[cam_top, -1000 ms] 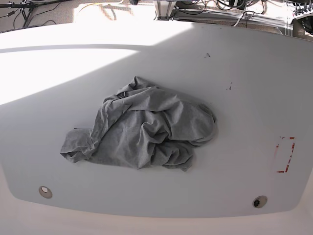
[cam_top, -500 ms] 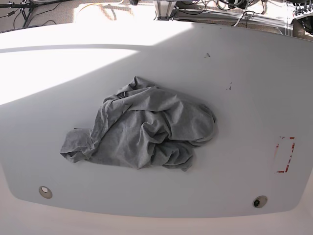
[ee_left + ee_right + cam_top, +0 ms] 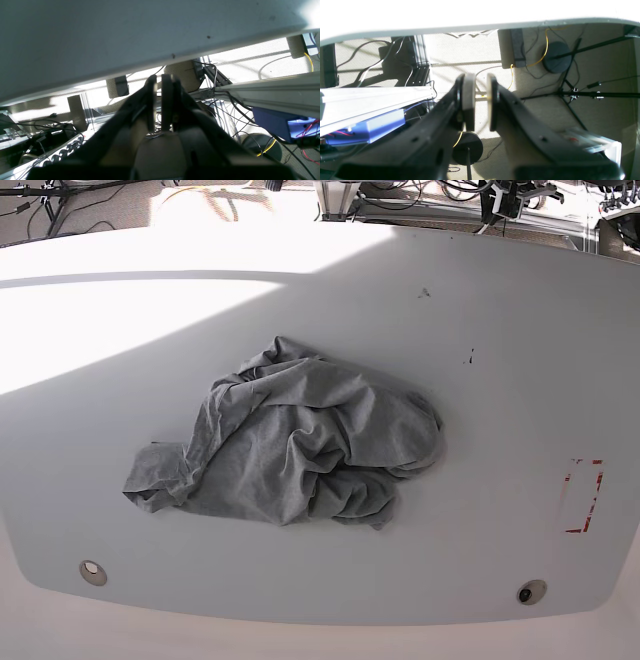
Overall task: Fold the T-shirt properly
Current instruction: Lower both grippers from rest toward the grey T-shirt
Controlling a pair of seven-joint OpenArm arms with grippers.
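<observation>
The T-shirt (image 3: 300, 445), heather grey, lies crumpled in a heap in the middle of the white table (image 3: 500, 510), with one bunched end pointing to the lower left. No gripper touches it. In the left wrist view my left gripper (image 3: 159, 80) is shut with nothing in it, off the table's edge and over the floor. My right gripper (image 3: 481, 80) also hangs beyond the table edge (image 3: 470, 26), its pads a little apart with only floor showing between them.
A red tape outline (image 3: 583, 496) marks the table near its right edge. Two round fittings (image 3: 92, 568) (image 3: 527, 591) sit near the front rim. Aluminium rails, cables, a blue box (image 3: 272, 122) and round stand bases crowd the floor. A dark piece of hardware (image 3: 510, 198) shows beyond the far edge.
The T-shirt has not moved. A dark piece of hardware has come into the base view at the top, right of centre, beyond the table's far edge.
</observation>
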